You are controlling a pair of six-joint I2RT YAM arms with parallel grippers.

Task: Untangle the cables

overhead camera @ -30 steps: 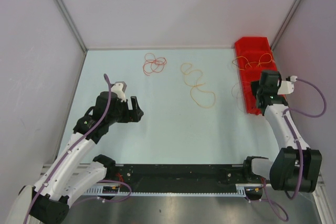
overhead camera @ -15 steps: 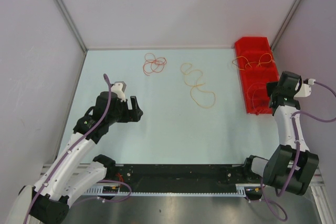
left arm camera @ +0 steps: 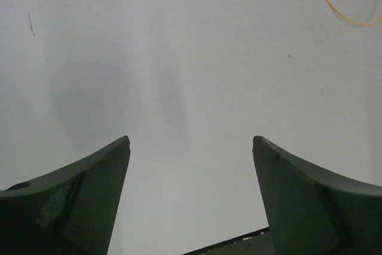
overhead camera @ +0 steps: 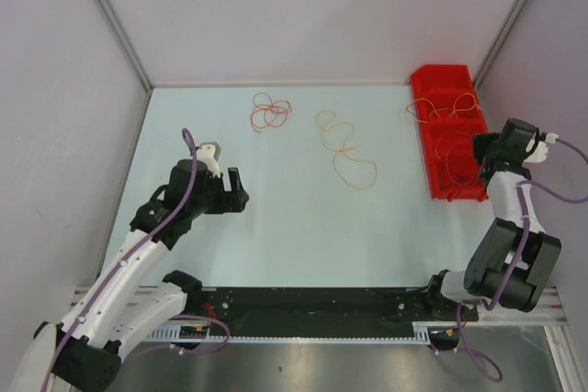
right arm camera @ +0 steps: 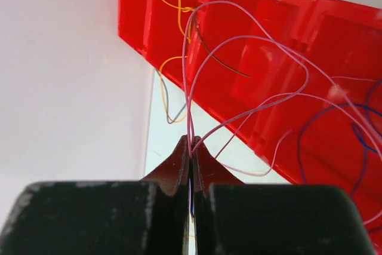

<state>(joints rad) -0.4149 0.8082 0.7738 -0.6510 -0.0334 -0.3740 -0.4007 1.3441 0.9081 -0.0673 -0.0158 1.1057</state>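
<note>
Your right gripper [right arm camera: 191, 147] is clenched on thin pink looping cables [right arm camera: 188, 100] by the red plastic bin [right arm camera: 334, 46]. Your left gripper [left arm camera: 191, 143] hangs spread above the pale matte table [left arm camera: 179, 58], with white walls [overhead camera: 276, 16] around.

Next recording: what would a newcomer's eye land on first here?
The red bin stands out at the far right of the table. Beside it the right gripper is shut on a pinkish cable. A red cable and an orange-yellow cable lie loose toward the far edge, while the left gripper hangs open.
</note>
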